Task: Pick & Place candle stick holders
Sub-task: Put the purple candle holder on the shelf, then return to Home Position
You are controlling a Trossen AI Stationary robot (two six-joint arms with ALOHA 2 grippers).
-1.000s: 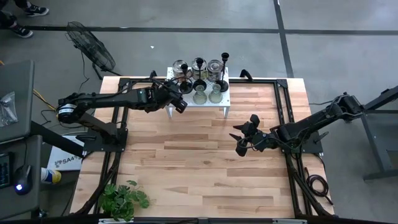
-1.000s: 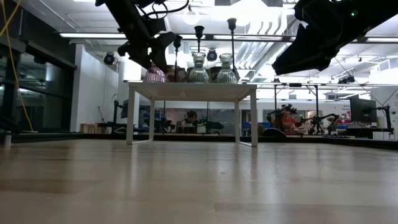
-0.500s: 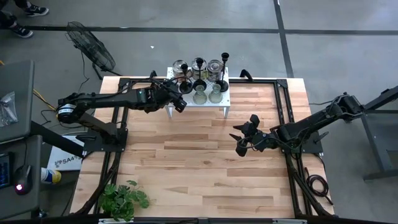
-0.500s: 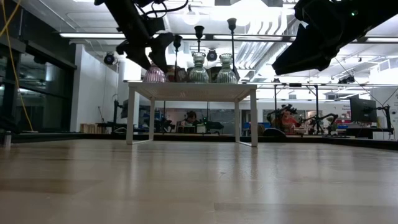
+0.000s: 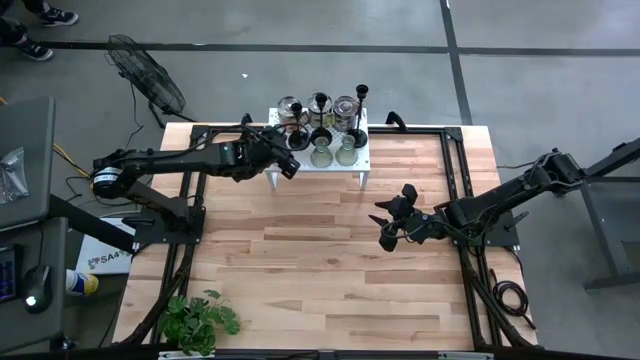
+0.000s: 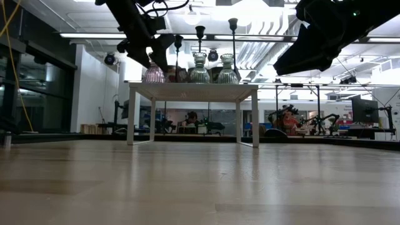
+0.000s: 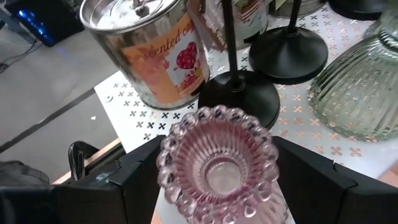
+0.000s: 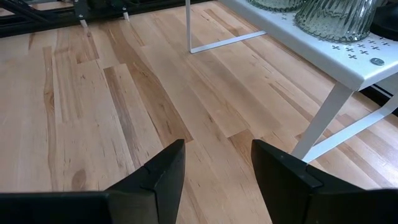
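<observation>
The candle stick holders stand together on a white perforated stand (image 5: 325, 164) at the table's far edge: greenish ribbed glass cups (image 6: 199, 72) and slim black stemmed sticks (image 6: 233, 26) on round bases (image 7: 239, 96), with silver tins behind them. A pink glass cup (image 7: 217, 163) stands upright on the stand's near left corner. My left gripper (image 6: 153, 55) is open, slanting down from the left, with one finger close on either side of the pink cup. My right gripper (image 5: 390, 222) hangs open over the table's right middle, with nothing between its fingers.
A labelled silver tin (image 7: 155, 50) stands on the stand just behind the pink cup. A leafy plant (image 5: 200, 320) sits at the near left corner, and a fan (image 5: 145, 75) lies on the floor beyond the far left. Bare wood (image 5: 320, 270) fills the table's middle and near part.
My left gripper's fingers have spread a little wider around the pink cup, which stays upright on the stand. The arm itself has kept its place.
</observation>
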